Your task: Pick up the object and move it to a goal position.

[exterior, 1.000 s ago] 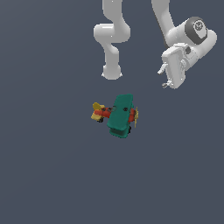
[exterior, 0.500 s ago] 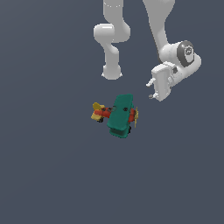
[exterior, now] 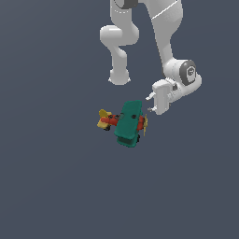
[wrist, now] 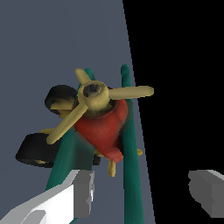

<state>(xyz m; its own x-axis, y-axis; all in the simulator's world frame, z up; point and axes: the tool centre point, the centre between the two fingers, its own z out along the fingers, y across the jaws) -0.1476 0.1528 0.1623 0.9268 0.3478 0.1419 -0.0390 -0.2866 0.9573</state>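
1. The toy plane [exterior: 128, 124] sits on the flat dark grey floor [exterior: 56, 186], close to the middle of the exterior view. Nothing is holding it.

2. Its big teal-green wings [exterior: 129, 122] hide most of its red body. Its yellow tail [exterior: 103, 118] points to the exterior view's left. Its yellow propeller [exterior: 145, 124] points to the exterior view's right.

3. The claw [exterior: 151, 103] hangs just beside the plane, on the propeller side. It is a little farther back in the scene than the plane. It is close to the plane but does not touch it.

4. In the wrist view the propeller [wrist: 97, 101] and the red nose [wrist: 103, 124] face the camera. Two black wheels [wrist: 37, 150] show on one side of the nose. The green wings [wrist: 129, 157] are seen edge on.

5. The claw [wrist: 148, 194] is open wide. One grey fingertip [wrist: 83, 192] shows in front of a green wing. The other one [wrist: 209, 189] is well apart from the plane. The nose sits farther out than the fingertips, so the plane is not between them.

6. Behind the claw, the white arm [exterior: 170, 42] goes up and out of the top of the exterior view. Its round white base [exterior: 119, 77] stands on the floor, farther back than the plane.
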